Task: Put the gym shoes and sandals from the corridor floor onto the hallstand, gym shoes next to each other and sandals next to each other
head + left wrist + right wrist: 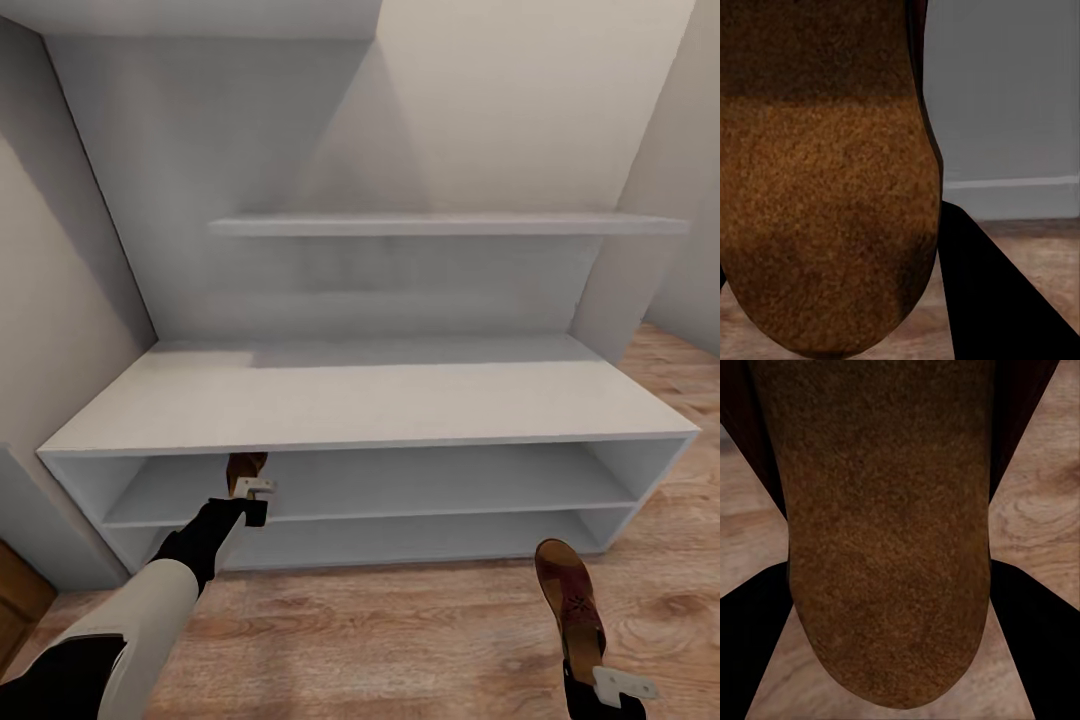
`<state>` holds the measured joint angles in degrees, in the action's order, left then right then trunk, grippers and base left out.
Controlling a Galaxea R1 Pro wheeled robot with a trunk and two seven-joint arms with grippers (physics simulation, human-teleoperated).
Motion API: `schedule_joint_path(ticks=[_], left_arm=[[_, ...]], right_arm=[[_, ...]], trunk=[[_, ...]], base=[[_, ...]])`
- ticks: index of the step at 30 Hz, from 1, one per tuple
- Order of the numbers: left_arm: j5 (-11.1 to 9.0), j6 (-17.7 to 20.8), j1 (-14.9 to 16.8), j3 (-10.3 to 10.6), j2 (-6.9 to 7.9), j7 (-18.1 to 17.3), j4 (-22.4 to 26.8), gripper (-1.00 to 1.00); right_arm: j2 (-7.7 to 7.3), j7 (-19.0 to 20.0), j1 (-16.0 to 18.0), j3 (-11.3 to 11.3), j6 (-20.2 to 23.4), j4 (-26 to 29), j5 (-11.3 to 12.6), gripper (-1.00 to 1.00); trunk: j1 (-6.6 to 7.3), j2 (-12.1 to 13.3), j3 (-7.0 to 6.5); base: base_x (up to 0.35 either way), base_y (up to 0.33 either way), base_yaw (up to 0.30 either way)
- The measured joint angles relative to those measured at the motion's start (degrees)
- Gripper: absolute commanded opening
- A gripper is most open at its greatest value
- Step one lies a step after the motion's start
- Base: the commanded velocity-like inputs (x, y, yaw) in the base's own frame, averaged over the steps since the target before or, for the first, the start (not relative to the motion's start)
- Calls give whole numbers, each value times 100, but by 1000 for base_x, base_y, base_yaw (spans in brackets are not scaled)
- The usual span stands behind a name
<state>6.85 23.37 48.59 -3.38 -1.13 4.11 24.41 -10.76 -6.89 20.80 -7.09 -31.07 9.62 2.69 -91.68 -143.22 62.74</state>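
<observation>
Left claw (254,490) grips sandal (244,468) at shoe rack (380,400) upper shelf opening; right claw (598,668) holds second sandal (570,595) above floor (400,630).

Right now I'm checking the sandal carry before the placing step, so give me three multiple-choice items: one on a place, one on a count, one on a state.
1. Where is the sandal held by the left gripper?
A. On the floating shelf
B. At the front edge of the bench top, by the upper open shelf
C. Flat on the floor

2. How many sandals are in view from the head camera?
A. One
B. Two
C. Four

3. What state is the right gripper in?
A. Open and empty
B. Shut on a sneaker
C. Shut on a sandal

Answers: 1 B, the left gripper holds the left sandal up at the hallstand front edge. 2 B, that one plus the right sandal. 3 C, the right gripper holds the right sandal, over the floor, its sole between the fingers in the right wrist view.
</observation>
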Motion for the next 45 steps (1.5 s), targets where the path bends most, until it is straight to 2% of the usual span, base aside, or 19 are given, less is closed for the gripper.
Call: schedule_joint_path(ticks=[23, 32, 45], left_arm=[[-4, -1, -9, 3, -2, 0, 0, -100], [1, 0, -9, -3, 5, 1, 0, -100], [3, -9, -9, -5, 5, 6, 0, -100]], right_arm=[[3, 2, 0, -2, 0, 0, 0, -100], [1, 2, 0, -1, 0, 0, 0, -100], [0, 0, 0, -3, 0, 0, 0, -100]], trunk=[[-1, 0, 0], [0, 0, 0], [-1, 0, 0]], base=[[59, 58, 0], [173, 85, 0], [11, 6, 0]])
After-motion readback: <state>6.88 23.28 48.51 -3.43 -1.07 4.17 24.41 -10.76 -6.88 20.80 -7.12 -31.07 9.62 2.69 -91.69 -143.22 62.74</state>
